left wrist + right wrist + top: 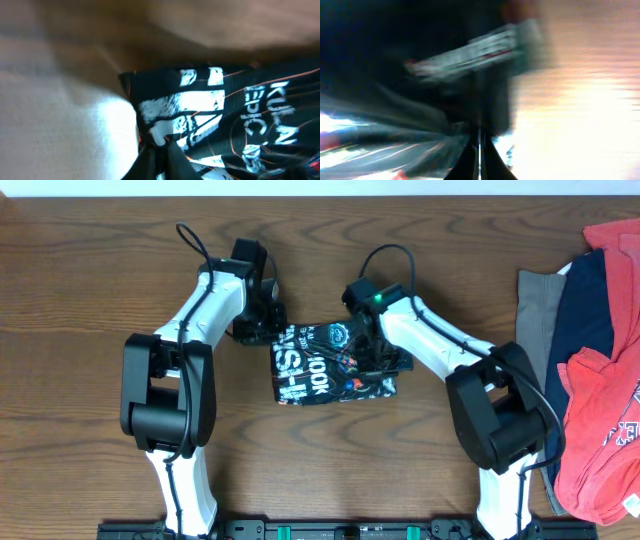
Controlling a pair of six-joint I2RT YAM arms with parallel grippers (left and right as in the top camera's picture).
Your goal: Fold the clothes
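Black jersey [330,370] right against left hand [267,330]

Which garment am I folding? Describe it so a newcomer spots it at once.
On the wooden table, look at the middle, between the left arm and right arm, not at the clothes pile on the right edge. The black jersey lies there, partly folded. White lettering and thin orange lines set it apart from the pile's red, navy and grey garments.
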